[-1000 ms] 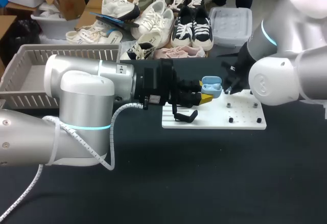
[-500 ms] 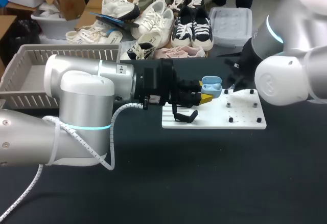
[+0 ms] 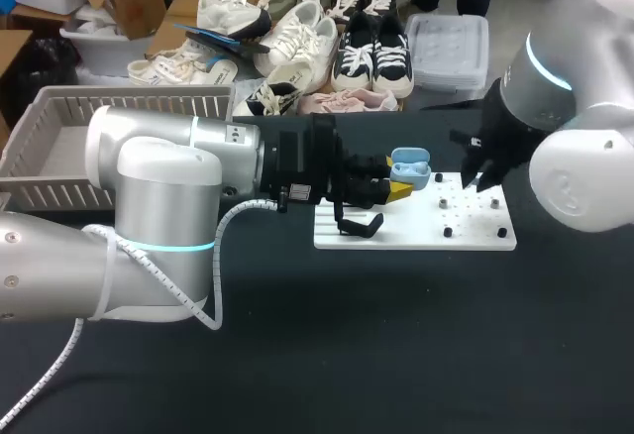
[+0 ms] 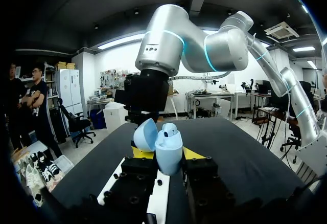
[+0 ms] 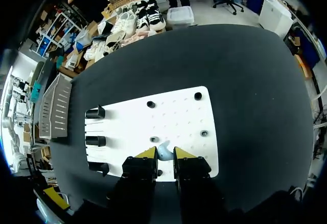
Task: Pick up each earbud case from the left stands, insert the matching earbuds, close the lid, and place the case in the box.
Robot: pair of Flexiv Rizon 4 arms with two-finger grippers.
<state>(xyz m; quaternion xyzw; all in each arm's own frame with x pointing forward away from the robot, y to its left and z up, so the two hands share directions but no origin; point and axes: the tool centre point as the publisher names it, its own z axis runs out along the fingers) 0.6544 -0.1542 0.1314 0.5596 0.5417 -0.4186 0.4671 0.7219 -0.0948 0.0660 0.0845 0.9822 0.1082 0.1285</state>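
Observation:
A light blue earbud case (image 3: 410, 173) hangs above the white board's (image 3: 416, 226) left part, with my left gripper (image 3: 396, 189) shut on it. In the left wrist view the case (image 4: 168, 144) stands upright between the yellow tips with its lid (image 4: 146, 134) open. One earbud (image 4: 170, 130) sits inside. My right gripper (image 3: 484, 170) hovers over the board's right half. In the right wrist view the right gripper (image 5: 164, 155) is shut on a small pale blue earbud (image 5: 163, 151), above the white board (image 5: 173, 116).
Black stands (image 5: 95, 141) line the board's left edge, one of them (image 3: 361, 225) below the case. Small black pegs (image 5: 197, 96) dot the board. A grey slatted basket (image 3: 59, 147) sits at the table's far left. Dark tabletop stretches in front of the board.
My right arm has drawn to the right, away from the held case, and now hangs over the board's right half. The left arm and the case have stayed still.

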